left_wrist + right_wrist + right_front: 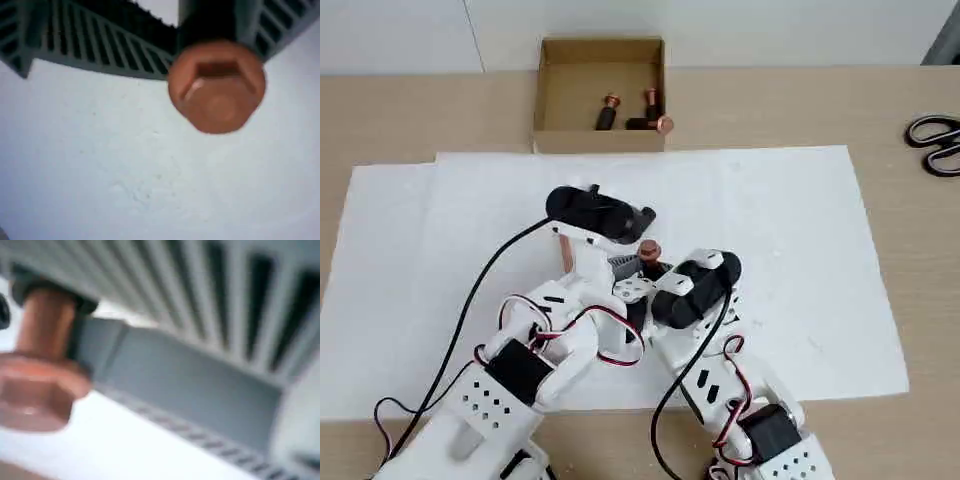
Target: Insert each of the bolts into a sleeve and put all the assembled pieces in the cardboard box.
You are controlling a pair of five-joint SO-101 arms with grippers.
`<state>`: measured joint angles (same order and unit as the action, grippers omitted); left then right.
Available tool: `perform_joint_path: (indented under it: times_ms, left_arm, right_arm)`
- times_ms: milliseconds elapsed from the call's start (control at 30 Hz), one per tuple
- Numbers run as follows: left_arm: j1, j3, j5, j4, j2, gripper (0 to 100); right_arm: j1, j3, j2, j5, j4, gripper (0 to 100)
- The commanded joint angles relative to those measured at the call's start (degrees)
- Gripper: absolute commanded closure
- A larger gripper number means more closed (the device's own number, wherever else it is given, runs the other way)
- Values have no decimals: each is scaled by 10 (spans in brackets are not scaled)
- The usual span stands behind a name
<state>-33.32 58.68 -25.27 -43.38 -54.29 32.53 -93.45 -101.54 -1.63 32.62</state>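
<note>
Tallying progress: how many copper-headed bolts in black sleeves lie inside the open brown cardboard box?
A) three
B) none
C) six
A: the high view shows three copper-headed bolts, each in one of the black sleeves, inside the brown cardboard box.

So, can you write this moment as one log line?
bolt: partly in sleeve, head up | left claw: shut on sleeve | box: three pieces inside
</note>
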Motion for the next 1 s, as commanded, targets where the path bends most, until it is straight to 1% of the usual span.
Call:
perform_joint_path:
  times_ms: [0,100,233,300,400,533,567,633,700,767,867,967]
  left_arm:
    - [24,-68,-4,-41,-6,727]
    - [62,-127,-4,-90,-6,726]
    - [108,-182,-4,-132,-6,726]
    - [136,-204,-4,-149,-6,726]
    - [206,-248,-4,-198,-6,725]
    - [331,-301,4,-324,-6,725]
    - [358,-309,22,-354,-6,725]
    - [407,-318,83,-402,-6,725]
    - [443,-320,154,-425,-6,726]
    - [457,-320,194,-435,-6,727]
    - [461,-320,198,-455,-6,727]
    - [459,-317,198,-469,-6,727]
  right_arm:
    - [-2,10,-6,-4,-15,995]
    - [-2,10,-6,-4,-15,995]
    - [-2,3,-6,-3,-17,995]
    - [-2,-9,-6,-3,-36,995]
    - [-2,-18,-5,-3,-49,995]
    - [-2,-2,0,-4,-7,995]
    - [-3,8,0,-4,5,995]
    - [-4,28,0,-4,26,995]
    - [-11,47,0,-2,45,995]
    - [-32,71,9,0,66,995]
    - [-70,140,49,17,100,994]
    - [-96,232,125,38,102,991]
